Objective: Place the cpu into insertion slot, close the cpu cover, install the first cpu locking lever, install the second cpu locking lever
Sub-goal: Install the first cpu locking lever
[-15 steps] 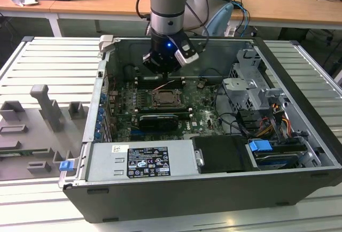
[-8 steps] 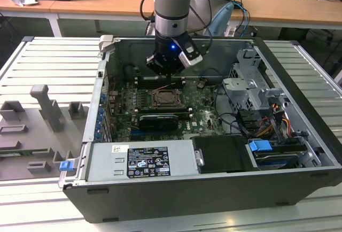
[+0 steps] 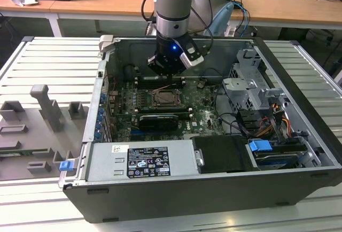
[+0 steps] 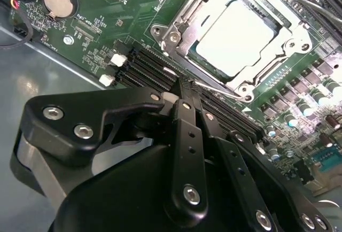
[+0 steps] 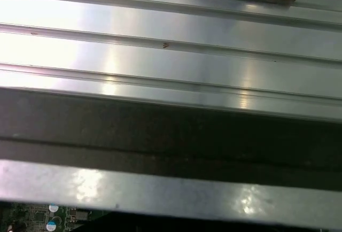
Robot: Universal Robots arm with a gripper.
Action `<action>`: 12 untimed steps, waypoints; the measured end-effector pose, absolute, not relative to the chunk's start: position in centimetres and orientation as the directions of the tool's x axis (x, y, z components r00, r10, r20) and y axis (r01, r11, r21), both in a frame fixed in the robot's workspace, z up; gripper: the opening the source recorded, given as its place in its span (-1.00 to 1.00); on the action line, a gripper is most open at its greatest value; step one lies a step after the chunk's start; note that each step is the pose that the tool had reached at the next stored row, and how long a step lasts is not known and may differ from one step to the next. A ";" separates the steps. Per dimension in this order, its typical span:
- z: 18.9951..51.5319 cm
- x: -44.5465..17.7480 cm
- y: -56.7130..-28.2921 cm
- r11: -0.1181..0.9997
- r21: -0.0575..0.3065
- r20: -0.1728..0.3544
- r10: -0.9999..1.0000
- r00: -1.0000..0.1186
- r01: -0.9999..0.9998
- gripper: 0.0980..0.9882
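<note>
In the second wrist view my gripper sits nearest the lens, its black fingers drawn together with nothing between them, tips just above the dark memory slots. Just beyond lies the insertion slot with the cpu already seated flat inside it. The cpu cover appears folded down around the chip, framing its pale face. A thin locking lever runs along the socket's near edge, close to the fingertips.

I judge the chip light, rigid and fragile; its edges are the place to hold it. The lever is a stiff, springy wire, best pushed near its free end.

In the exterior view the gripper hangs inside the computer case, just behind the socket.
</note>
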State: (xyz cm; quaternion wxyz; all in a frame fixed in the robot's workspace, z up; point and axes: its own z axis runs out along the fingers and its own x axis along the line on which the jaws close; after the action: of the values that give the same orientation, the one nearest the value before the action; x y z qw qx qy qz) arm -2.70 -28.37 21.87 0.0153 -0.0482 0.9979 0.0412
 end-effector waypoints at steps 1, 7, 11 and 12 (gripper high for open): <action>21.8 -2.6 -28.4 0.992 0.081 -0.034 -0.095 -0.995 -0.097 -0.98; 21.4 -2.0 -28.4 0.992 0.081 -0.034 -0.094 -0.995 -0.097 -0.98; 21.1 -2.0 -28.3 0.992 0.081 -0.034 -0.094 -0.995 -0.096 -0.98; 21.0 -2.0 -28.3 0.992 0.081 -0.035 -0.093 -0.995 -0.095 -0.98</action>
State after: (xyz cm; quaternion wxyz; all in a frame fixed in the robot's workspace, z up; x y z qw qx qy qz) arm -1.99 -28.35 21.03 0.0153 -0.0471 0.9979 0.0412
